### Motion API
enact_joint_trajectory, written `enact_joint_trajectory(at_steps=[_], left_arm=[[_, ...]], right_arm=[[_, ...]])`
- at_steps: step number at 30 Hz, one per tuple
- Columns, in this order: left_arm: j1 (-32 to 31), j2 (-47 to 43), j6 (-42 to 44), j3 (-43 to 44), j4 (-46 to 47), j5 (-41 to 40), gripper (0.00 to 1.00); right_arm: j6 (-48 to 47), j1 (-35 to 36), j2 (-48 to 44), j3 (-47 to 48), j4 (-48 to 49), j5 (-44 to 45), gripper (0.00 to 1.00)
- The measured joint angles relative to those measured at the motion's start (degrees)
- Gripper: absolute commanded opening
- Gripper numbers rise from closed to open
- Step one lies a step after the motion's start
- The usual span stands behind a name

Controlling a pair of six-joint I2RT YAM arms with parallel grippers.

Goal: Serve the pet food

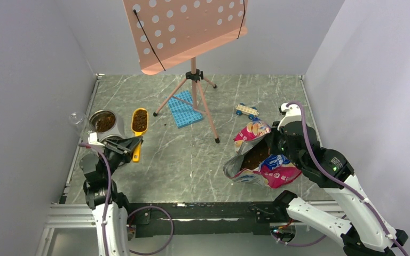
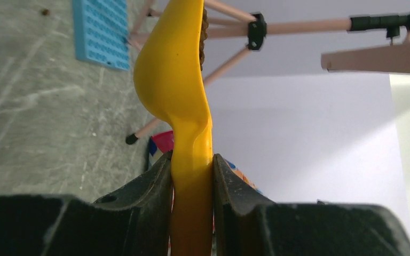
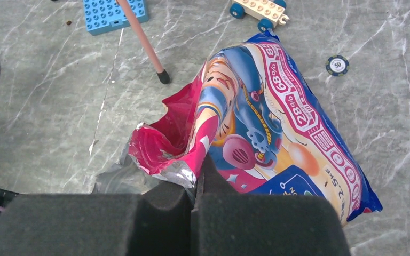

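- Table (image 1: 192,165): carries the foil bag and the metal bowl.
- Foil bag (image 3: 277,122): lies on its side directly ahead of the right end effector (image 3: 197,176), torn mouth open. This end effector is clenched on the torn edge of the mouth and holds it up.
- Left end effector (image 2: 192,165): grasps the handle of the yellow scoop (image 2: 173,74), one finger pressed against each side of the handle.
- Metal bowl (image 1: 117,129): stands just ahead and to the left of the left end effector, upright.
- Yellow scoop: its cup extends forward of the left end effector, roughly level, just beside the bowl on its right and not over it.
- Pet food (image 1: 140,121): fills the scoop cup ahead of the left end effector. More lies inside the bowl, and more inside the bag mouth held by the right end effector.
- Progress, as judged: scooping is done and the bowl already holds a portion. The loaded scoop is not yet tipped, so moving it over the bowl and pouring is left.
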Motion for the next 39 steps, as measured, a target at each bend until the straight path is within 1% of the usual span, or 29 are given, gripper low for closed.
enact_joint_trajectory(at_steps=[5, 9, 12, 16, 19, 22, 26, 35, 39], left_arm=[[2.2, -6.3, 1.2, 0.0, -12.6, -4.7, 0.0], [2.4, -9.9, 0.9, 0.0, -19.4, -8.8, 0.0], [2.4, -13.2, -0.1, 0.0, -22.9, -12.4, 0.0], [2.5, -17.1, -2.7, -1.2, -24.8, -16.6, 0.0], [2.5, -17.4, -5.0, -2.8, -26.4, -19.4, 0.0], [2.5, -17.4, -7.0, -4.2, -30.1, -22.4, 0.0], [2.5, -17.4, -8.7, -4.2, -32.5, -26.0, 0.0], [2.5, -17.4, -9.8, -4.1, -33.1, -29.6, 0.0], [2.5, -17.5, -11.1, -3.2, -35.0, -30.8, 0.0]], right_arm=[[-0.7, 0.0, 0.0, 0.0, 0.0, -0.7, 0.0], [-1.1, 0.0, -0.1, 0.0, 0.0, -0.9, 0.0], [-1.3, 0.0, -0.1, 0.0, 0.0, -1.0, 0.0], [-1.6, 0.0, -0.3, 0.0, 0.0, -1.0, 0.0], [-1.9, 0.0, -0.7, 0.0, -0.2, -1.1, 0.0], [-2.1, 0.0, -0.9, 0.0, -0.4, -1.4, 0.0], [-2.3, 0.0, -0.9, 0.0, -0.4, -1.7, 0.0], [-2.9, 0.0, -0.9, 0.0, -0.5, -2.1, 0.0], [-3.2, 0.0, -0.9, 0.0, -0.5, -2.1, 0.0]])
